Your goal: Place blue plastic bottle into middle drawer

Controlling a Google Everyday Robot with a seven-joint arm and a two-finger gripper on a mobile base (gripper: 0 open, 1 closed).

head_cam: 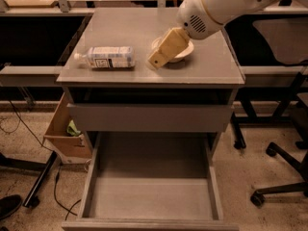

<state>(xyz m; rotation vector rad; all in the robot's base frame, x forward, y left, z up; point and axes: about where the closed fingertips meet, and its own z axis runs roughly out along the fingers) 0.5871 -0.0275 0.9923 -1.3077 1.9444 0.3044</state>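
Sideways on the left part of the worktop [207,69] lies the blue plastic bottle [108,57], its long axis running left to right, its white cap pointing left, close to the left edge. Bare worktop lies between it and the near edge. Just to its right, the gripper [155,61] slants down and left from the white arm [216,8], which reaches in from the far right. Its tip hangs high over the worktop, in front of the cream bowl [185,51], apart from the bottle. Whether it is spread or closed cannot be told. Below, the middle drawer [151,198] stands pulled out toward the near side.
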